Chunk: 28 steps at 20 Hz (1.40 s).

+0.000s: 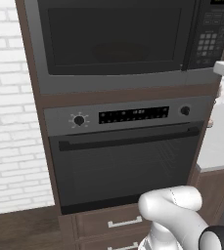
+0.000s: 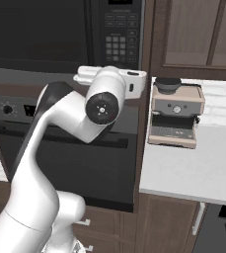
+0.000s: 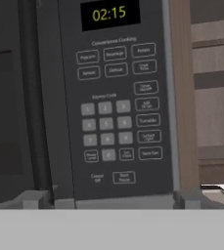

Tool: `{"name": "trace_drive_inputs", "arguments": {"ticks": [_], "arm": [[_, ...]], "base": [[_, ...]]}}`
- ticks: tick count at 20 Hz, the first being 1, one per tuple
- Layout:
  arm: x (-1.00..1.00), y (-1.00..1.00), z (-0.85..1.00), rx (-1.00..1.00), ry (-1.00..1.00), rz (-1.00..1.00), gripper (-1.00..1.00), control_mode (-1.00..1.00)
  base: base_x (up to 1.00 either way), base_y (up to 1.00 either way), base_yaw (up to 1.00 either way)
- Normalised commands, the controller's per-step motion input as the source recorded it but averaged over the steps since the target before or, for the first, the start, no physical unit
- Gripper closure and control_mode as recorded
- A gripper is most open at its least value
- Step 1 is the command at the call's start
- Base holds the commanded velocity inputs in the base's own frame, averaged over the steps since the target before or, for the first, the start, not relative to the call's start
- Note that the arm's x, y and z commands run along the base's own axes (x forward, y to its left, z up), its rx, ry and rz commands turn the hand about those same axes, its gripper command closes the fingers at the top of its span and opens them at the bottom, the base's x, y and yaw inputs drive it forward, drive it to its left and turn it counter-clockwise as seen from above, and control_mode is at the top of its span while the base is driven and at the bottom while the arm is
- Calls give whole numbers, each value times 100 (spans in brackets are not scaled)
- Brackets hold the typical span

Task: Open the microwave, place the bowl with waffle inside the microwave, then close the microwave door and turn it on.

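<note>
The microwave [image 1: 118, 80] is built in above the oven, and its dark glass door [image 1: 113, 39] is shut. Its black keypad panel [image 3: 118, 112] faces my hand at close range, with the display reading 02:15. My gripper [image 3: 111, 199] points straight at the lower part of that panel. It is open, its fingertips [image 3: 35, 198] wide apart with nothing between them. The white hand [image 2: 112, 76] hangs just under the keypad [image 2: 119, 37], level with the microwave's lower frame. The bowl and the waffle are hidden from me.
A black oven [image 1: 123, 161] with a knob and bar handle sits below the microwave, with drawers [image 1: 118, 222] under it. To the right, a coffee machine [image 2: 176, 116] stands on a pale counter [image 2: 193, 168]. A white brick wall [image 1: 8, 122] lies to the left.
</note>
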Motion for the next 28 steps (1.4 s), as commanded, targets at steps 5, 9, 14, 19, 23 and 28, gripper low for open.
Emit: {"name": "trace_drive_inputs", "arguments": {"ticks": [5,9,14,19,23,28], "arm": [[0,0,0,0,0,0,100,-100],[0,0,0,0,0,0,100,-100],[0,0,0,0,0,0,100,-100],[6,0,0,0,2,0,100,-100],[1,0,-6,-3,0,-4,100,-100],[2,0,-27,-11,1,-17,100,-100]], "base": [[0,0,0],[0,0,0],[0,0,0],[0,0,0],[0,0,0],[0,0,0]]}}
